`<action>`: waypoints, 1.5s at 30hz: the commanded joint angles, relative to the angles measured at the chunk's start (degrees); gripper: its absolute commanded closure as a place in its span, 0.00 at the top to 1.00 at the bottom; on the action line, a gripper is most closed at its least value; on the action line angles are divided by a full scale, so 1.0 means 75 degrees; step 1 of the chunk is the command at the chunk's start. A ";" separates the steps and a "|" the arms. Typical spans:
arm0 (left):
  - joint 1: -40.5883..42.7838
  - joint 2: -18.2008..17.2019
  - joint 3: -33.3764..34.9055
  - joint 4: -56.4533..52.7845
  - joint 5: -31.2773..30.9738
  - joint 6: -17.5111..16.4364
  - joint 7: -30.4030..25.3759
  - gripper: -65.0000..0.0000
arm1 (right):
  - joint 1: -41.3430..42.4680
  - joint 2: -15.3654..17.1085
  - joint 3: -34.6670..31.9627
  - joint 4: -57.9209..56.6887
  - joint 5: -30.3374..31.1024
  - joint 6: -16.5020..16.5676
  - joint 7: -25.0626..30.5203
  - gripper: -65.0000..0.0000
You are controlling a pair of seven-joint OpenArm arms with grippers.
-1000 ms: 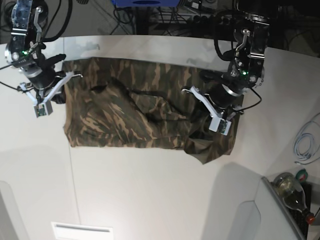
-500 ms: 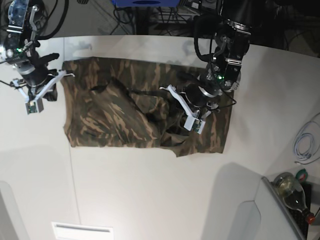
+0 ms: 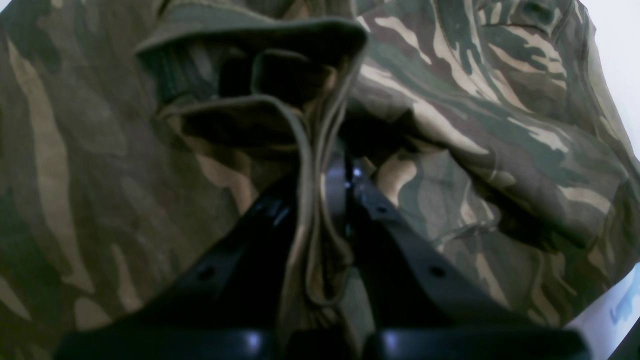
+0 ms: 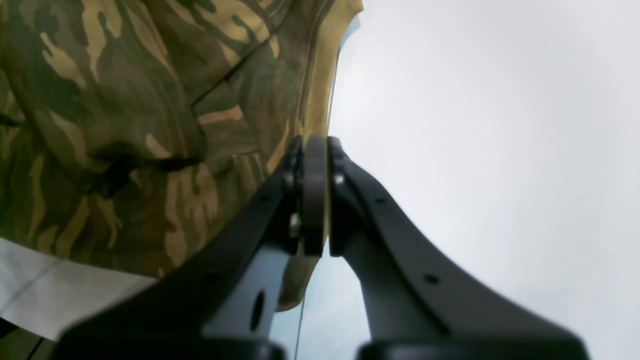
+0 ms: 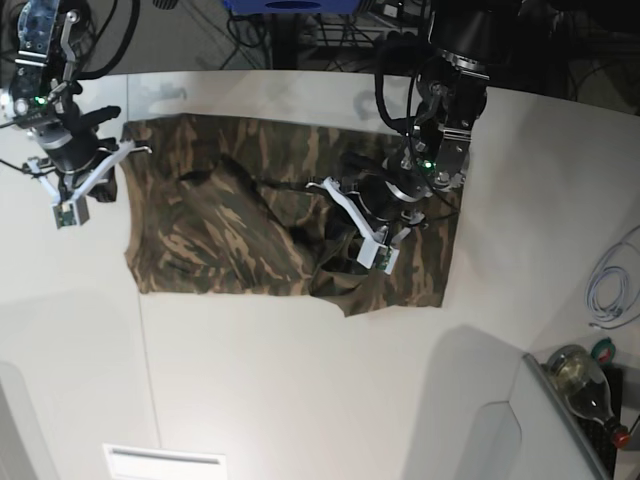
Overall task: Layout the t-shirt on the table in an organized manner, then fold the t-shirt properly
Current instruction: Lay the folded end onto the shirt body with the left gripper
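Note:
The camouflage t-shirt (image 5: 220,235) lies spread on the white table (image 5: 300,380), with its right part bunched and doubled over. My left gripper (image 5: 350,222) hangs over the shirt's middle right. In the left wrist view this gripper (image 3: 330,165) is shut on a raised fold of the t-shirt (image 3: 500,125), and the hem runs down between the fingers. My right gripper (image 5: 108,165) is at the shirt's upper left edge. In the right wrist view it (image 4: 315,150) is shut on the tan hem of the t-shirt (image 4: 125,100), with bare table (image 4: 475,150) beside it.
A coiled white cable (image 5: 610,285) lies near the table's right edge. A glass bottle (image 5: 585,385) lies off the lower right corner. Dark cables and a blue box (image 5: 290,6) sit behind the far edge. A white vent panel (image 5: 165,462) is at the bottom.
My left gripper has moved left across the shirt, dragging its fold of cloth over the middle. The right gripper has shifted slightly up and left along the shirt's edge.

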 commanded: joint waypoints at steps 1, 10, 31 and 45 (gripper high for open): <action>-0.0115 0.0057 0.0143 0.0153 -0.0080 -0.0058 -0.0165 0.00 | 0.0061 0.0051 0.0031 0.0097 0.0072 0.0039 0.0165 0.01; -0.0150 0.0093 0.0472 0.0095 -0.0080 -0.0058 -0.0165 0.00 | 0.0072 0.0051 0.0031 0.0097 0.0072 0.0039 0.0165 0.01; -0.0267 0.0034 0.0542 0.1044 -0.0080 -0.0058 0.1452 0.34 | 0.0084 0.0051 -0.0028 0.0144 0.0084 0.0039 0.0165 0.01; -0.0138 -0.0294 0.1726 0.1841 -0.0150 -0.0093 0.2120 0.50 | 0.0189 0.0051 -0.0028 0.0144 0.0084 0.0039 0.0165 0.01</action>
